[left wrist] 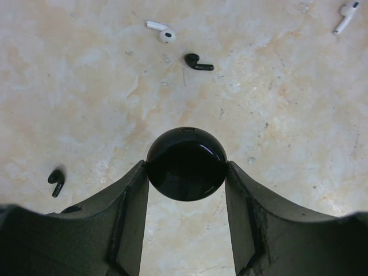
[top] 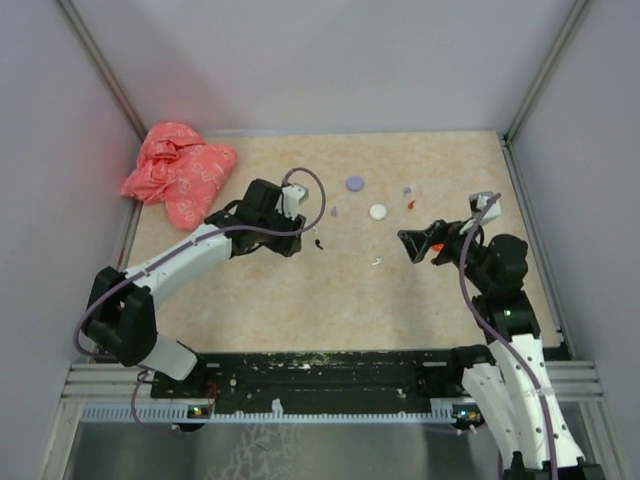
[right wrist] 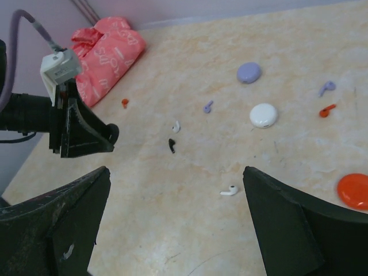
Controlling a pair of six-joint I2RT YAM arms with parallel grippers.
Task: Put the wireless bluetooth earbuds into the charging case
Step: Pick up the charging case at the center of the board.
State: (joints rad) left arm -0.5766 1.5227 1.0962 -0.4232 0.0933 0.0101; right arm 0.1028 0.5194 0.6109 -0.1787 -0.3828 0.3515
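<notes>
- Lying loose on the beige tabletop, a tiny black stemmed plastic earbud sits just ahead of the glossy black round charging case.
- Left gripper pinches that case's sides, probably steadying it.
- Right gripper gapes wide, empty, likely to fetch earbuds.

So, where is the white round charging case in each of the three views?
Top external: the white round charging case sits right of centre, just below the lilac case.
Left wrist: not in it.
Right wrist: upper right, again below the lilac case.
Shared landmark: the black earbud beside a white earbud.
</notes>
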